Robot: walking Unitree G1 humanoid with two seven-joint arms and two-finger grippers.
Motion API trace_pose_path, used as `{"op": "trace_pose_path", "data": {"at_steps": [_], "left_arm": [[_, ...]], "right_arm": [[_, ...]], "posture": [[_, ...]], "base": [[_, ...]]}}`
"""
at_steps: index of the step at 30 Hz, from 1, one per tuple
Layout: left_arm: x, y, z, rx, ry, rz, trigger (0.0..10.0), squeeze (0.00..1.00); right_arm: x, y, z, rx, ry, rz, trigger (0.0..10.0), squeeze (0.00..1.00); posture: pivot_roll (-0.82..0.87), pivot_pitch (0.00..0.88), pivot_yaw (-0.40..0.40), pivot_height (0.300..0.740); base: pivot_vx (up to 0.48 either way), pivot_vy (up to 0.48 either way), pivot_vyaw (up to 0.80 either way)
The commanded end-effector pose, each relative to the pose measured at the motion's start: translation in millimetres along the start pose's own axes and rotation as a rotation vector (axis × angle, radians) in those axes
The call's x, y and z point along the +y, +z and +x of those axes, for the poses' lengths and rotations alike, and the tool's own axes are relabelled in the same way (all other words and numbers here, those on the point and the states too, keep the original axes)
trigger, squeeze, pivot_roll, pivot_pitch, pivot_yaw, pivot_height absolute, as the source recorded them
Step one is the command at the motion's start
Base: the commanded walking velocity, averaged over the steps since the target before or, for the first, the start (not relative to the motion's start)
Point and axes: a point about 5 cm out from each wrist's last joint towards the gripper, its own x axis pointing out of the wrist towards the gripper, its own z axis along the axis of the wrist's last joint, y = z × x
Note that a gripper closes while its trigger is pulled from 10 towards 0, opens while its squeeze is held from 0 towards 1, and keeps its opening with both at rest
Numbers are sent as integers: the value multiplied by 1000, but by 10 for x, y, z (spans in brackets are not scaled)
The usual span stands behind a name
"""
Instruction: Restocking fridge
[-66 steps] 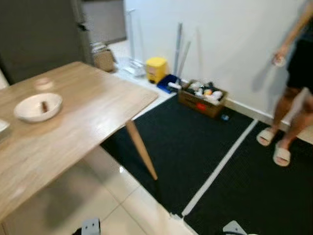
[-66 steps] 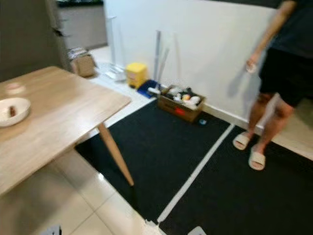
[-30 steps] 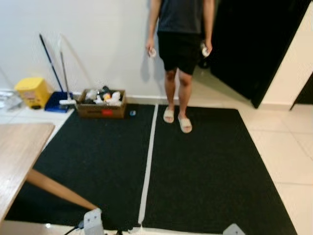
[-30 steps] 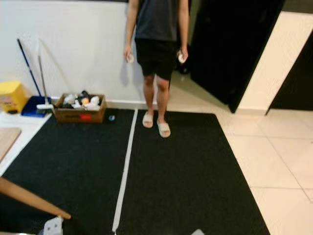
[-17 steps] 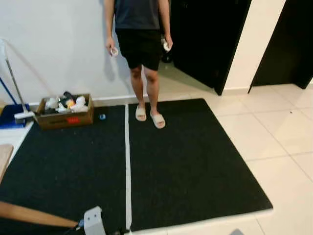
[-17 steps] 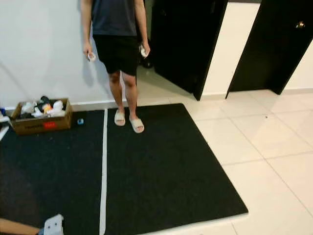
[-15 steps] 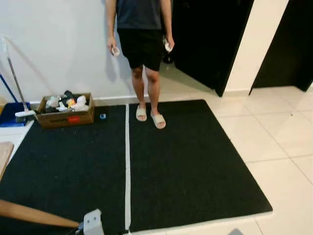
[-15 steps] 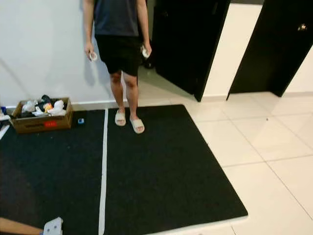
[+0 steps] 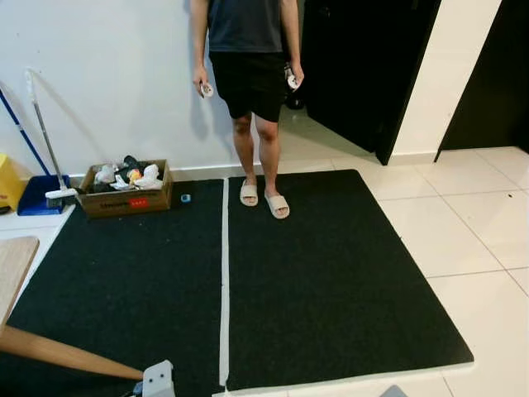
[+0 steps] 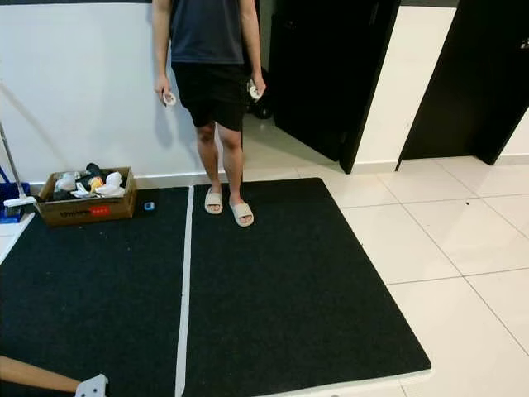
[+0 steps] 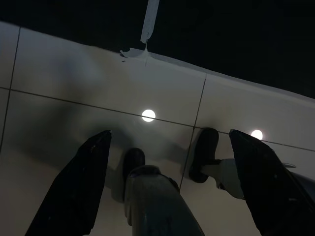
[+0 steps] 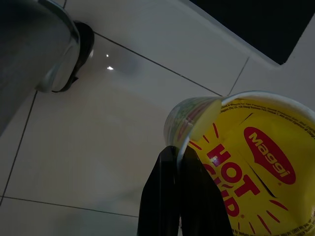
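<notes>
Broom: a pale handle with a blue one beside it [image 9: 40, 132] leans on the white wall at far left, over a blue dustpan [image 9: 40, 194].
Table: a light wood corner [image 9: 12, 269] and one slanted, tapered leg [image 9: 66, 354] cut into the lower left edge of the head view.
Box: open brown cardboard [image 9: 126, 198], heaped with small clutter, sits on the mat's far left corner, against the wall.
Mat: black, coarse-textured, rectangular [image 9: 331, 281], split by a white tape line [image 9: 224, 281] running front to back; its near and right edges meet glossy pale tiles [image 9: 479, 240], which give open room to the right.
Person: stands in dark shirt and shorts and pale slippers [image 9: 252, 99] at the mat's far edge, just right of the tape, a small object in each hand.
Doors: two black panels [image 9: 364, 74] flank a white pillar at right; the nearer one stands ajar.
Left gripper: hangs over the tiles [image 11: 167, 182] near the mat's taped edge, its two black fingers [image 11: 78, 187] spread wide apart, holding and touching nothing.
Right gripper: low over the tiles [image 12: 179, 196], its two black fingers closed together on the rim of the cup [image 12: 246, 157]; the cup hangs tilted off the floor in its grip.
Cup: round yellow Maggi Hot Cup noodle tub with a red logo on its foil lid and a greenish printed side wall.
</notes>
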Motion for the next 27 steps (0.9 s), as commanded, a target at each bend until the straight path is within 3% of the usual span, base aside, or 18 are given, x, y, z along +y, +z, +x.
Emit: {"op": "trace_pose_path", "data": {"at_steps": [1,27], "left_arm": [[-3,-53,-6,24,-3,8,10000,0],[-11,-65,-7,32,-16,16,10000,0]], "right_arm": [[0,31,3,-6,0,6,10000,0],[-8,29,2,-9,0,-13,10000,0]], "posture": [[-35,0,3,740],[-33,0,2,740]], "base": [[262,0,0],[297,0,0]]}}
